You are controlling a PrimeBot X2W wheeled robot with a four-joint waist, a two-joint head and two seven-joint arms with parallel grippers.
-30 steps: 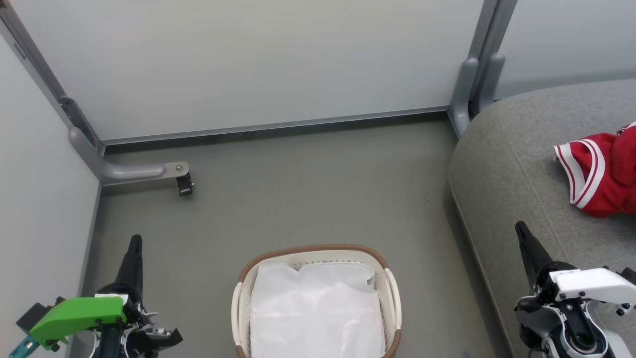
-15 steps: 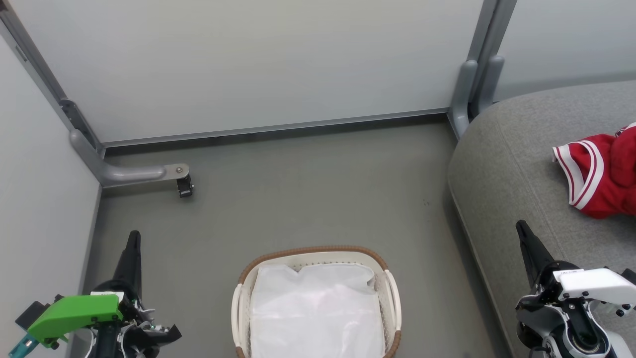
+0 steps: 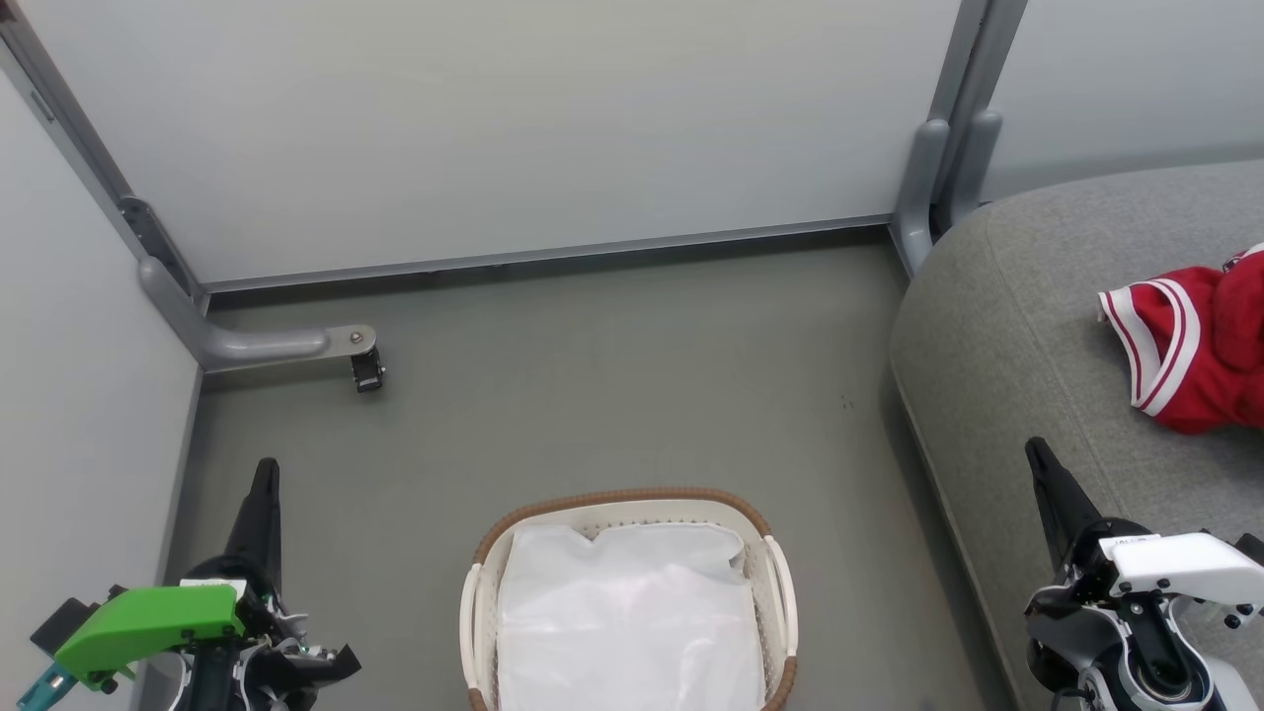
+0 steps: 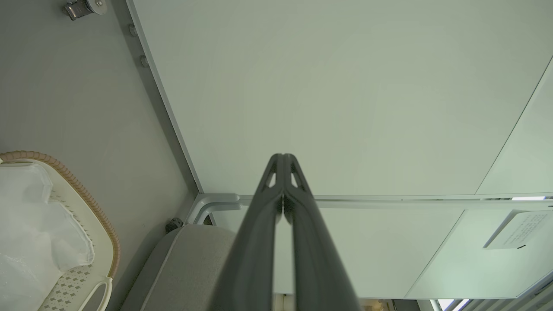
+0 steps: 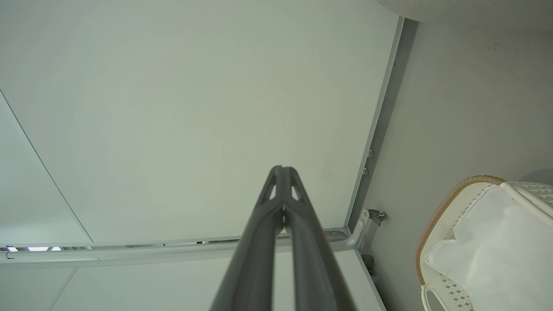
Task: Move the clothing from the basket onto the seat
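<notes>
Red clothing (image 3: 1200,341) on grey seat (image 3: 997,326), well beyond right gripper (image 3: 1035,452) tips; left gripper (image 3: 266,470) near basket (image 3: 622,497); both clenched, empty.

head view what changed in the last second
Almost nothing. The left gripper crept slightly up the view, then stopped; the faint shift of the whole picture is the camera. Nothing was grabbed or let go. Both it and the right gripper stayed shut, the clothing on the seat, the liner in the basket.

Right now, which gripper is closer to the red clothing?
The right gripper, white-capped, by the seat where the clothing lies. The green-capped left gripper sits left of the basket.
</notes>
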